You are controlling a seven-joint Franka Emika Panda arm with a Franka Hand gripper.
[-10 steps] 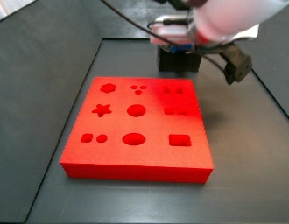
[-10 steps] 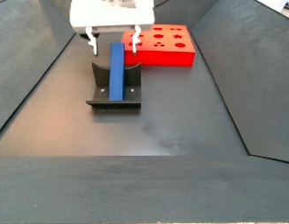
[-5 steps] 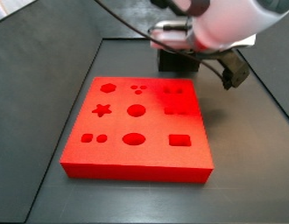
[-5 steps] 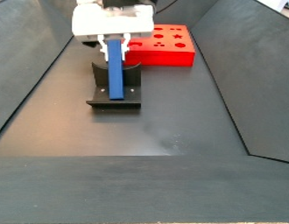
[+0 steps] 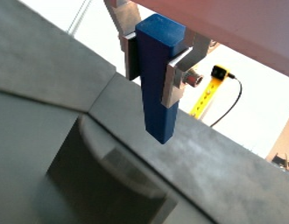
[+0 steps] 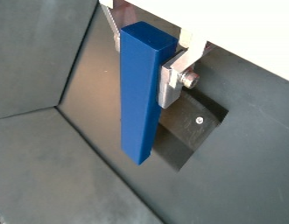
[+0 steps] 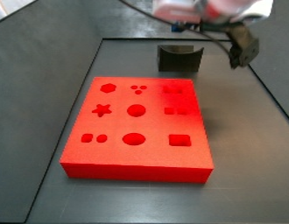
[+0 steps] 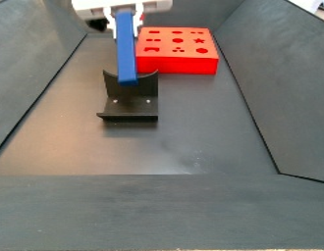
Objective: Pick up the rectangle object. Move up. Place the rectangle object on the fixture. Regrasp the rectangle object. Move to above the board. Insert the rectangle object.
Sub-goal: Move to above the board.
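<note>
The rectangle object (image 8: pixel 126 47), a blue bar, hangs at a slant above the fixture (image 8: pixel 130 100) with its lower end clear of the notch. My gripper (image 8: pixel 124 14) is shut on the bar's upper part. Both wrist views show the bar (image 5: pixel 158 80) (image 6: pixel 144 96) clamped between the silver fingers (image 5: pixel 179 77) (image 6: pixel 172 80), with the fixture (image 5: pixel 117 173) (image 6: pixel 189 133) below it. The red board (image 8: pixel 178 51) lies behind the fixture; in a side view the board (image 7: pixel 137 122) fills the middle with the fixture (image 7: pixel 179 58) beyond it. There the arm hides the bar.
Sloped dark walls (image 8: pixel 40 88) enclose the floor on both sides. A dark wrist camera block (image 7: pixel 241 44) hangs off the arm above the right of the fixture. A yellow bracket (image 5: pixel 211 92) shows beyond the wall in a wrist view.
The gripper shut on the bar standing in the fixture and has lifted it upward off the fixture. The board and fixture have not moved.
</note>
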